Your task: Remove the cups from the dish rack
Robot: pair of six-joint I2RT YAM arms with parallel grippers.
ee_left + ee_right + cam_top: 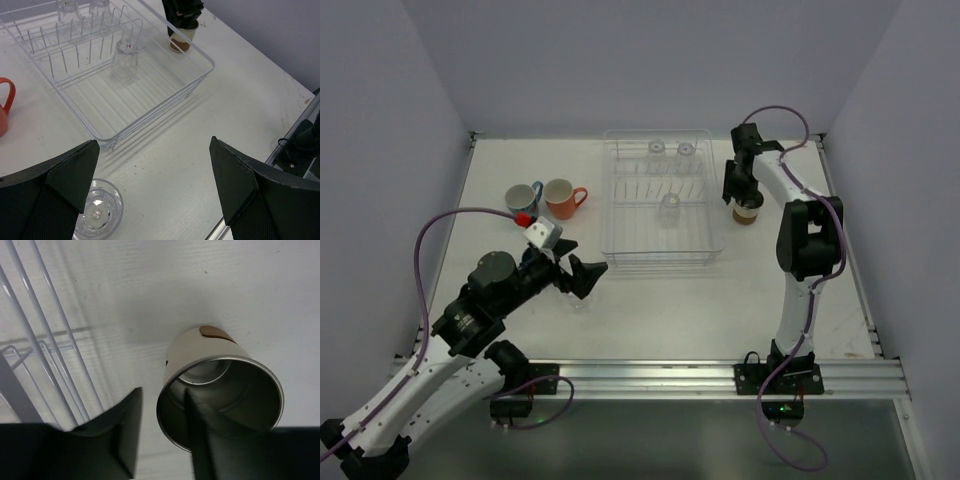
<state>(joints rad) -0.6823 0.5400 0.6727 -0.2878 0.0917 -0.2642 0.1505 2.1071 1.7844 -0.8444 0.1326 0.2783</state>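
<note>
The dish rack [660, 256] [150, 118] holds three clear tumblers: one near its middle [669, 207] [125, 60] and two at the far end [657, 150] [686, 152]. Just right of the rack, a cream and brown handleless cup [748, 213] [200, 347] stands on the table. My right gripper [745, 196] [162, 392] straddles its rim, one finger inside and one outside, with gaps on both sides. My left gripper [578, 262] [153, 141] hangs wide open above the table in front of the rack. A clear tumbler [98, 210] stands upright by its left finger.
An orange mug [560, 198] [4, 107] and a blue mug [523, 197] stand side by side on the table left of the rack. The right arm's links rise along the table's right side. A metal rail [720, 375] runs along the near edge.
</note>
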